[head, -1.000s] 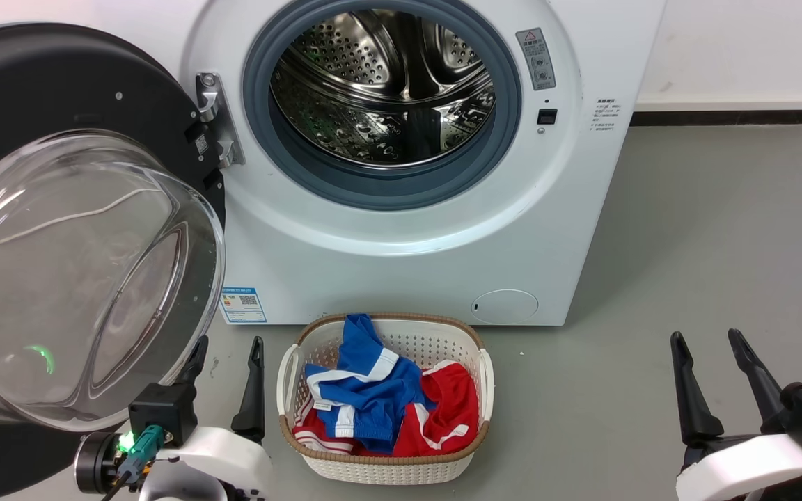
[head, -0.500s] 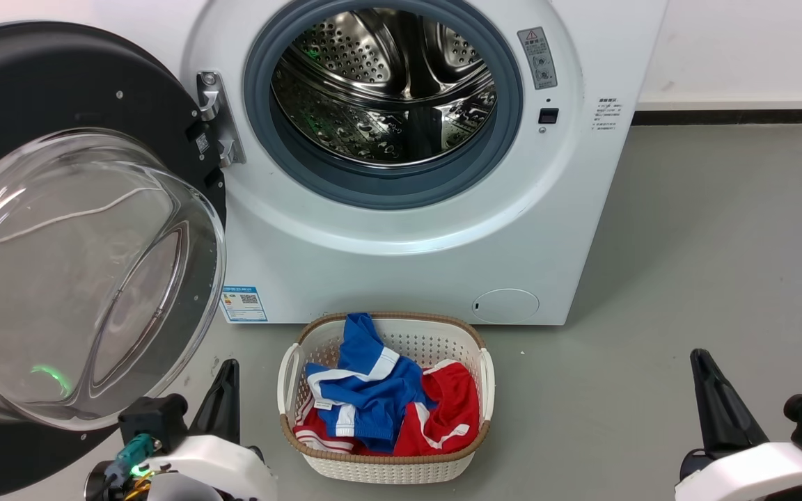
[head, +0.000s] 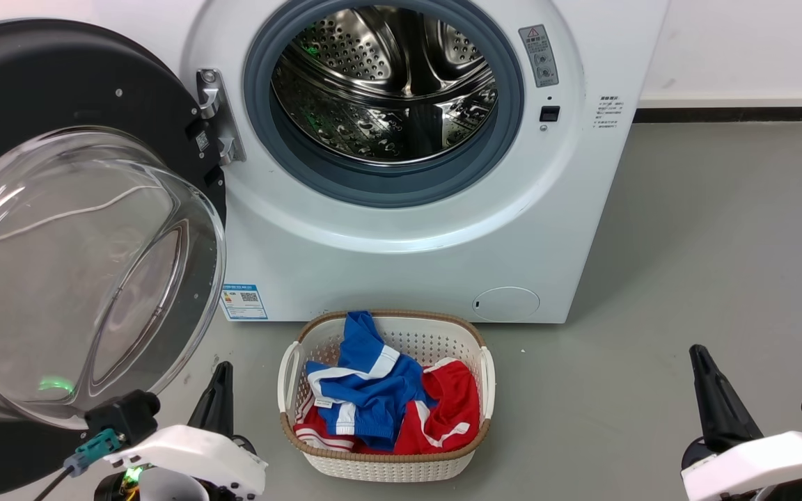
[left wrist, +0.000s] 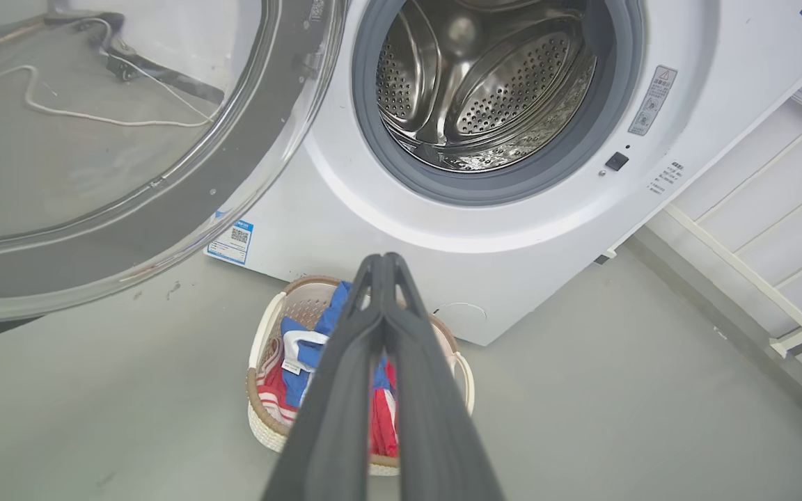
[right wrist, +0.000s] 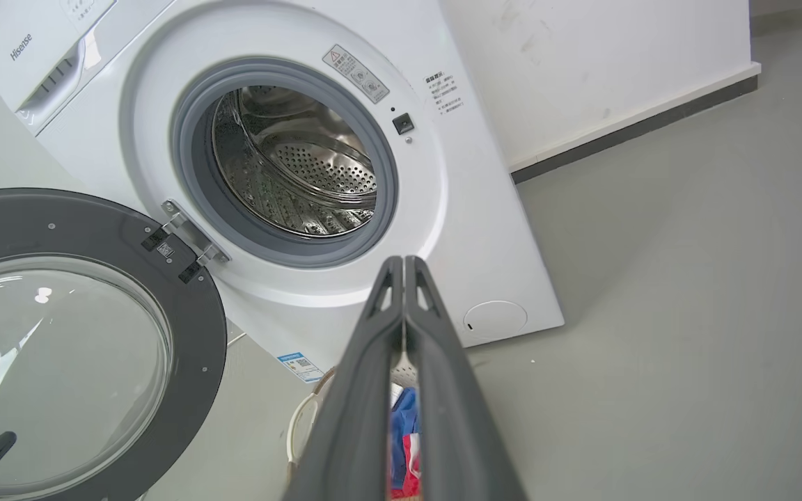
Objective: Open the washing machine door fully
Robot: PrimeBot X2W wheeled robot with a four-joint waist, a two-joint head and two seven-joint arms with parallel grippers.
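A: How far along is the washing machine door?
B: It stands wide open, hinged out to the left of the washing machine, with the steel drum fully exposed. I'd judge little if any swing is left
A: And the arms?
B: Left gripper and right gripper both hang low, clear of the door, fingers pressed together on nothing

The washing machine is showing white, its gasket grey. The washing machine door is gleaming black. The brown-rimmed white basket is holding blue and red white-striped clothes.
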